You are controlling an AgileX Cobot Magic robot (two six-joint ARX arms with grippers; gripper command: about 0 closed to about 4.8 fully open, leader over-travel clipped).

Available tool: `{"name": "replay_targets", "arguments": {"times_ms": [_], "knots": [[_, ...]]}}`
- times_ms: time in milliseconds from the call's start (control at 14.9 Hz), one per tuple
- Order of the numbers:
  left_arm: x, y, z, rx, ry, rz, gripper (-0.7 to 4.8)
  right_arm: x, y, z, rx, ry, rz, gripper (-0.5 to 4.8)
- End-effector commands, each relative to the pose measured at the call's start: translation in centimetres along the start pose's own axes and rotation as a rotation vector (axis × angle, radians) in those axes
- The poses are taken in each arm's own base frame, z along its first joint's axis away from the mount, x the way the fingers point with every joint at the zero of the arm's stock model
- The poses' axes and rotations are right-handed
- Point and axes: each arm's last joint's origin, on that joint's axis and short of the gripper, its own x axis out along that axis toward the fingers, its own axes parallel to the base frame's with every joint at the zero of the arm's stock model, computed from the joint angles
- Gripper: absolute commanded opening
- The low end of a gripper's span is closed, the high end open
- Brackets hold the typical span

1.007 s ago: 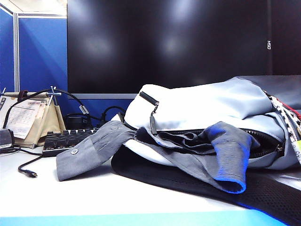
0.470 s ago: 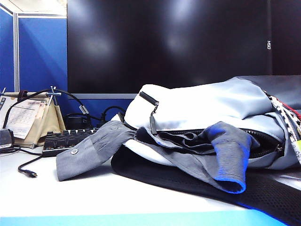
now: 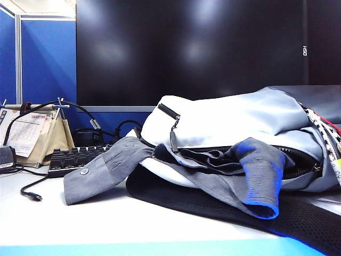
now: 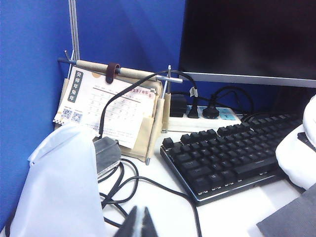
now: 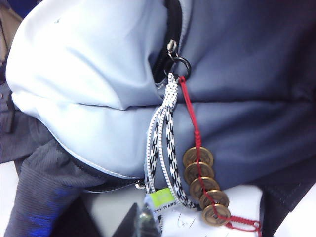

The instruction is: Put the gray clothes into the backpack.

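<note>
**Shirt half in the bag, both grippers closed**

The backpack is lying flat on the white bench, filling the right side and reaching toward the front right corner. The gray clothes are sticking partly out of its open zipper. One sleeve is lying on the bench toward the left, its buttoned cuff resting near the keyboard. Another fold is hanging over the front of the bag.

The keyboard is sitting at the back left of the bench, with a desk calendar just beside it in the back left corner.

The left gripper is hanging over the left side of the bench, fingers pressed together, holding nothing. The right gripper is hovering over the backpack by its black-and-white cord and a string of coins, fingers closed, most likely on the cord.
</note>
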Motion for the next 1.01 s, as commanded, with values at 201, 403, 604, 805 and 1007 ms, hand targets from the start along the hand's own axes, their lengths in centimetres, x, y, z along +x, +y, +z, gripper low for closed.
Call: {"name": "replay_targets", "arguments": {"times_ms": [201, 403, 604, 805, 1007], "knots": [[0.0, 0.0, 0.2, 0.005, -0.018, 0.0, -0.06, 0.3, -0.8, 1.4, -0.06, -0.243, -0.249, -0.06], [0.0, 0.0, 0.2, 0.005, -0.017, 0.0, -0.06, 1.8, -1.3, 0.0, -0.084, -0.395, -0.173, -0.06], [0.0, 0.0, 0.2, 0.005, -0.017, 0.0, -0.05, 1.9, -1.5, -0.2, -0.066, -0.388, -0.222, -0.06], [0.0, 0.0, 0.2, 0.005, -0.017, 0.0, -0.06, 1.8, -1.7, -0.2, -0.054, -0.397, -0.289, -0.06], [0.0, 0.0, 0.2, 0.005, -0.017, 0.0, -0.06, 1.8, -1.7, -0.1, -0.055, -0.402, -0.285, -0.06]]}}
